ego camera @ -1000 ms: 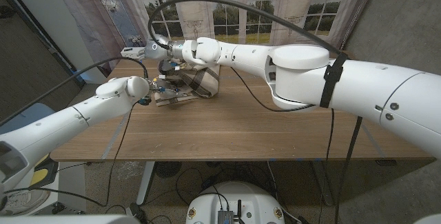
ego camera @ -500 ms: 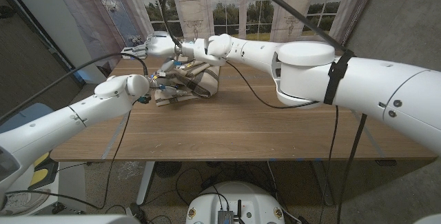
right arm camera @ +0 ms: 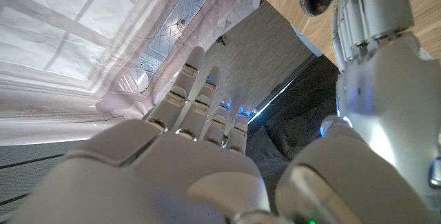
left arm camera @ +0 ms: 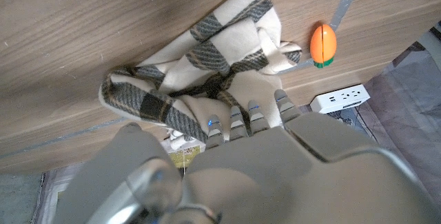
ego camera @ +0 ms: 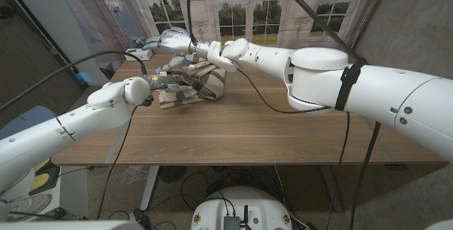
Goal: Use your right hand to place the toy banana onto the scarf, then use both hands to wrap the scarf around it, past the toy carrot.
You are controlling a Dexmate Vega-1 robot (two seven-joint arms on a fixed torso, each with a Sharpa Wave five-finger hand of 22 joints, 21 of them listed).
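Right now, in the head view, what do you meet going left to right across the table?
Left hand → scarf → bare table. The right hand hangs above the scarf's left part, so I leave it out of the order.

Scarf point(ego camera: 192, 86) bundled on the table point(ego camera: 269, 131) toward its far left, left hand point(ego camera: 157, 85) at its left side, right hand point(ego camera: 170, 40) raised behind it, toy carrot point(left arm camera: 322, 44) just beside the scarf

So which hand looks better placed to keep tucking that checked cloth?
Probably the left hand: its fingers lie right at the scarf. The right hand is raised, open, above the table's far edge.
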